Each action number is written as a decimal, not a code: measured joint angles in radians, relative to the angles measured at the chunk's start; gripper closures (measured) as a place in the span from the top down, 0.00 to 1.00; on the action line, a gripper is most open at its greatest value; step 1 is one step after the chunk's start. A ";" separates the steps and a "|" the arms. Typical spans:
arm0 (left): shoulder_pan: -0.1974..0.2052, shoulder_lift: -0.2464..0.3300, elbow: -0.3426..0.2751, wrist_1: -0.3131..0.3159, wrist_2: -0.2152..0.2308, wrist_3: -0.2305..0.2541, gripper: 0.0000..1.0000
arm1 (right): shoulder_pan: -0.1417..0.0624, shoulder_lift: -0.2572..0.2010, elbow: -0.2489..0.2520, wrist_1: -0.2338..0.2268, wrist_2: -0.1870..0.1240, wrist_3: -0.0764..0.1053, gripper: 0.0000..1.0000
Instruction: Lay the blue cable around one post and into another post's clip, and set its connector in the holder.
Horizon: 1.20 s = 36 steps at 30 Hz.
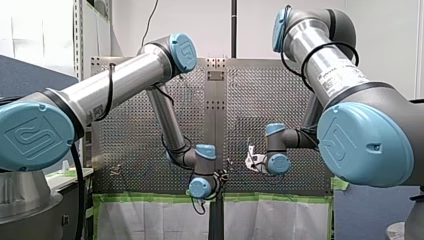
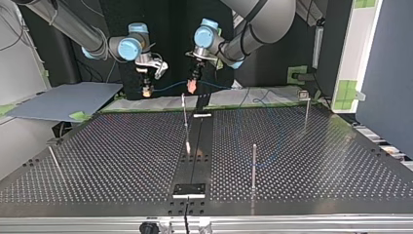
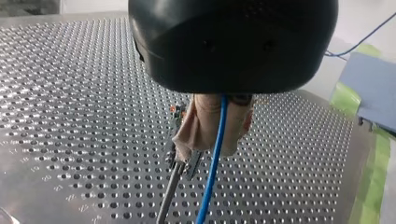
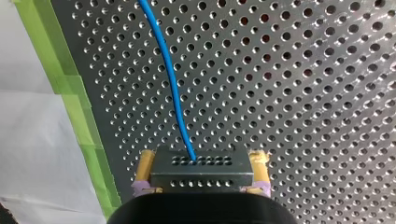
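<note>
Now my right jaws, with yellow pads (image 4: 145, 164), are clamped on the connector (image 4: 201, 171), a dark rectangular block with rows of small holes; the thin blue cable (image 4: 172, 84) leaves it over the perforated metal counter (image 4: 303, 93). The left wrist view shows my left jaws, with beige pads (image 3: 198, 126), pressed on the cable just beside a thin metal post (image 3: 169, 191).

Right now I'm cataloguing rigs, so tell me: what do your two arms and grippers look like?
My left arm and my right arm are silver tubes with grey joints and light blue caps embossed with a logo, black cables looped around them. My left gripper has a rounded black housing and beige pads; my right gripper has yellow pads.
</note>
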 joint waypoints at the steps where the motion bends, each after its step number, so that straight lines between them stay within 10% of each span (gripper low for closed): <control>1: 0.001 0.000 0.004 -0.004 -0.001 0.002 0.00 | -0.002 0.001 -0.002 0.001 0.000 0.002 0.00; 19: 0.019 -0.001 0.052 -0.044 -0.063 0.038 0.00 | -0.047 0.005 -0.021 -0.002 -0.026 0.031 0.00; 36: 0.044 -0.031 0.103 -0.065 -0.030 0.039 0.00 | -0.067 0.012 -0.044 0.009 -0.048 0.049 0.00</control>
